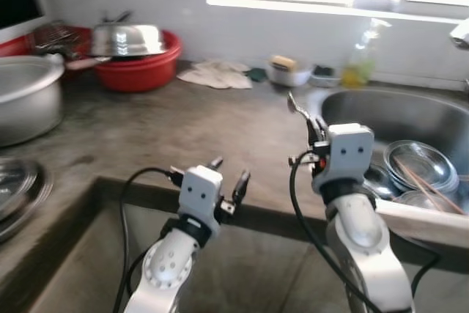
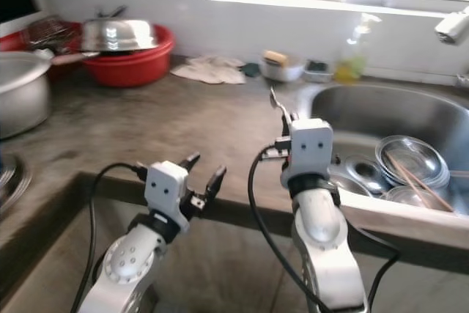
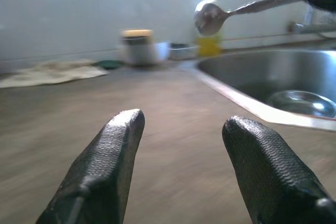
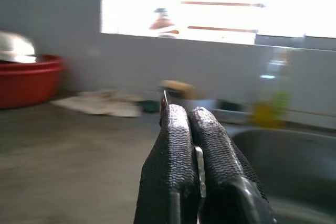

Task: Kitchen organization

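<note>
Right gripper (image 4: 190, 124) fingers pinched on spoon (image 1: 297, 106), bowl end raised above counter (image 1: 183, 130) at sink (image 1: 410, 111) edge. Left gripper (image 1: 228, 175) spread, empty, low beside it. Steel bowls (image 1: 414, 166) in sink, rightward. Beyond: cloth (image 1: 216, 75), soap bottle (image 1: 360, 60), red basin (image 1: 146, 64).

Sink (image 1: 410, 111) is sitting at the counter's (image 1: 168, 133) right, with steel bowls (image 1: 418, 166) lying inside. Red basin (image 1: 143, 67) is standing rear left, cloth (image 1: 216, 75) lying between them.
</note>
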`<state>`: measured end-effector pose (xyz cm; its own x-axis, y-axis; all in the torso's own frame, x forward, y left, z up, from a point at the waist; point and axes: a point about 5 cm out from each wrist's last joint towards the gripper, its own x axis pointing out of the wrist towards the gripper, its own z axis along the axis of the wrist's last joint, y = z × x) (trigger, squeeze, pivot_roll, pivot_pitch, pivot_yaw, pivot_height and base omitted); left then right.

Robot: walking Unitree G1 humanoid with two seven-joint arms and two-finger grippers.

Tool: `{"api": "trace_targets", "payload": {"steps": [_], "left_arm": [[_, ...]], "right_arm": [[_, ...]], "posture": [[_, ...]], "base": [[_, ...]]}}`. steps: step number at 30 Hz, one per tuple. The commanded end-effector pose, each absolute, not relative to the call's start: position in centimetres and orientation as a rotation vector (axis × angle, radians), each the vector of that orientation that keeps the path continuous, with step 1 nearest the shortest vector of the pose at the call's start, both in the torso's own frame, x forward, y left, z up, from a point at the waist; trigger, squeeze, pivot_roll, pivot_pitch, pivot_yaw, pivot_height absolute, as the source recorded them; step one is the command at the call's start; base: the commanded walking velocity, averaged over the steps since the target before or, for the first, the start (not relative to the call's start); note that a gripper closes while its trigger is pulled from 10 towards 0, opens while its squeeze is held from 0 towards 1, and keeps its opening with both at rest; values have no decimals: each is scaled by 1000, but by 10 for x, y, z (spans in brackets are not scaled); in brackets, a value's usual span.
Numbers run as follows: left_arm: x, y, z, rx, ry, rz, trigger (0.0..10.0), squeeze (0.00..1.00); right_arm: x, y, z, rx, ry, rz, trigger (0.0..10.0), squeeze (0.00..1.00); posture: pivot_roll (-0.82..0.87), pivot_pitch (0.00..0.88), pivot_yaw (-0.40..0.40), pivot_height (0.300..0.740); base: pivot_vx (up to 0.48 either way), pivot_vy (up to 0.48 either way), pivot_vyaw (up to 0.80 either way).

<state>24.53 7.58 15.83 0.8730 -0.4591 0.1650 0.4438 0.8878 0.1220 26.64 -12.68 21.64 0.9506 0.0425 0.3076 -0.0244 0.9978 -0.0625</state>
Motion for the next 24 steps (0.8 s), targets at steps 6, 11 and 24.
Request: {"api": "trace_targets", "payload": {"steps": [6, 11, 24], "left_arm": [[242, 68, 159, 107, -210, -501, 10000, 0], [242, 68, 159, 111, -208, -499, 10000, 0], [242, 67, 159, 113, -208, -509, 10000, 0]], "right_arm": [[268, -134, 218, -68, -318, 2, 10000, 0], [269, -134, 218, -69, -316, 3, 10000, 0], [279, -145, 225, -117, -312, -8, 10000, 0]], "posture": [[146, 29, -19, 740], [147, 35, -18, 740], [145, 43, -15, 740]], "base": [[0, -211, -372], [0, -420, 0], [102, -410, 0]]}}
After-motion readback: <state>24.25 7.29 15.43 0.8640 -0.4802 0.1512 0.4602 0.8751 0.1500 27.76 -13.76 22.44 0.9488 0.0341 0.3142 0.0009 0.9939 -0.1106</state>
